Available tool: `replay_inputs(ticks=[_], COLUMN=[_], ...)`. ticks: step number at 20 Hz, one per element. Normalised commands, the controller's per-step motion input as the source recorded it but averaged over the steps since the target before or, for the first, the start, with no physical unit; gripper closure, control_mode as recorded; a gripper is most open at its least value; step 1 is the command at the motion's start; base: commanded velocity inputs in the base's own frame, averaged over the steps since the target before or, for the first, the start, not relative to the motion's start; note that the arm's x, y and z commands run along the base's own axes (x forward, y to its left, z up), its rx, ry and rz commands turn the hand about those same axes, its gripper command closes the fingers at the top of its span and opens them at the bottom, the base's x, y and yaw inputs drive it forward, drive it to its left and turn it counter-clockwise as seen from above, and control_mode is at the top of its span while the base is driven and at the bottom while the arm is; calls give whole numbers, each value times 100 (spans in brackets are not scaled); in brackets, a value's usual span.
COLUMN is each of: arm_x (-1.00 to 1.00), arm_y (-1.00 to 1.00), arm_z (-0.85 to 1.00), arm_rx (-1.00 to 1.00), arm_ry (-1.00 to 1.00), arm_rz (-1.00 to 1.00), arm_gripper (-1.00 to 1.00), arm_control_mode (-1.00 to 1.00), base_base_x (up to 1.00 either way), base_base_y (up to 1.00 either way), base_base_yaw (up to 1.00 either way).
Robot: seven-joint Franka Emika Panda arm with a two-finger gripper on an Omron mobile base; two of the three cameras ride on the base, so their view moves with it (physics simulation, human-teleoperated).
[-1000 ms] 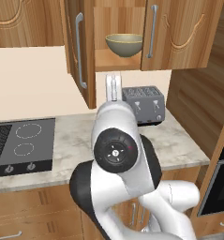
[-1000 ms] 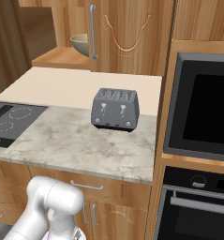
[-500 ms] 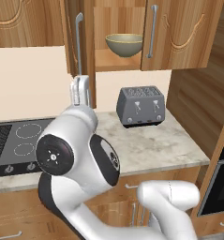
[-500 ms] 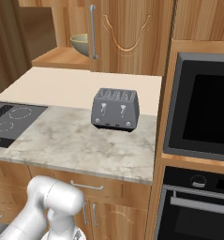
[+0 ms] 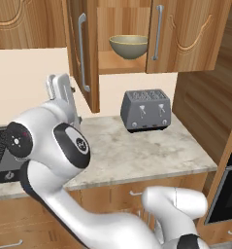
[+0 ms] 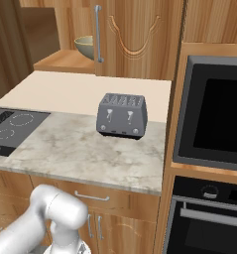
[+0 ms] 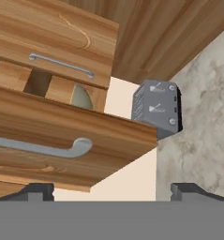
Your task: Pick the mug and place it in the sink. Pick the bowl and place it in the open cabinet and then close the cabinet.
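Arm swung left; bowl (image 5: 129, 46) shelved.

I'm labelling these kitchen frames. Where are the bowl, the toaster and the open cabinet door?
bowl (image 5: 129, 46): left base view, on its rounded outer wall.
toaster (image 5: 145, 110): left base view, on its grey front face.
open cabinet door (image 5: 82, 51): left base view, on its wooden panel by the bar handle.

The arm bends left, its gripper (image 7: 111, 191) spread wide (apparently empty), pointing upward.
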Motion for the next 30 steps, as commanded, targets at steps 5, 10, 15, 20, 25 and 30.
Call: replay_inputs(ticks=[5,10,15,20,25,30], arm_x=[34,57,53,54,47,29], arm_y=[4,1,0,2,10,0], arm_z=[-12,-13,-16,-8,-5,-4], arm_rx=[0,0,0,-2,-1,0], arm_ry=[0,0,-1,-2,0,-1], arm_rz=[0,0,0,-2,-5,-12], arm_gripper=[-100,-100,-100,-100,-100,-100], arm_control_mode=[-100,-100,-100,-100,-100,-100], base_base_x=[0,0,0,0,0,0], base_base_y=[0,0,0,0,0,0], base_base_yaw=[0,0,0,0,0,0])
